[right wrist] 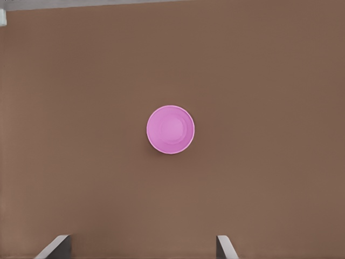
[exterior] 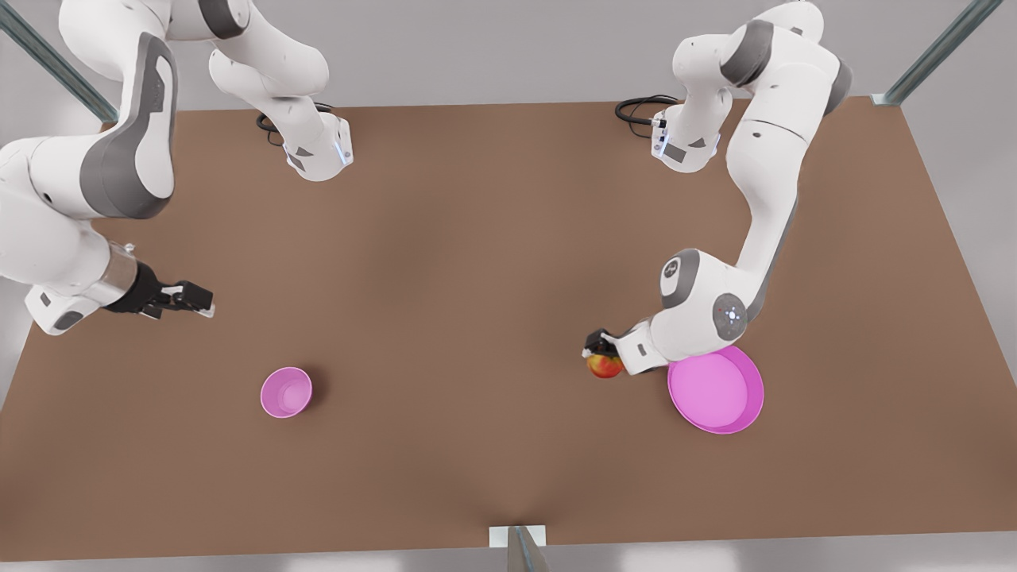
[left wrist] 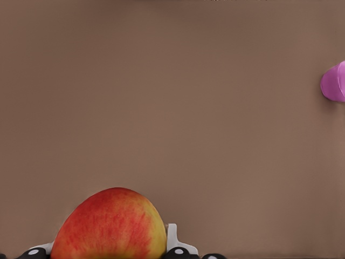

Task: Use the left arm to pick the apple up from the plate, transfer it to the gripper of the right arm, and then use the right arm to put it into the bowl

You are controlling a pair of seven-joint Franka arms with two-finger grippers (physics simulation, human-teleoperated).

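Beside the empty plate (exterior: 717,393), clear of its rim: apple (exterior: 605,365) clamped in left gripper (exterior: 597,347), transfer step; right gripper (exterior: 193,300) waits spread to one side of bowl (exterior: 286,392), next must meet the left.

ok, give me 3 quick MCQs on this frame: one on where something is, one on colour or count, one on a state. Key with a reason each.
1. Where is the apple?
A. on the plate
B. in the left gripper, beside the plate
C. in the bowl

2. How many pink dishes are on the table?
A. one
B. two
C. three

3. The right gripper is:
A. open, holding nothing
B. shut on the apple
C. shut on the bowl

Key:
1 B: the apple sits in the left gripper, off the plate.
2 B: only the plate and the bowl are pink.
3 A: the right gripper waits away from the bowl, its fingertips wide apart.
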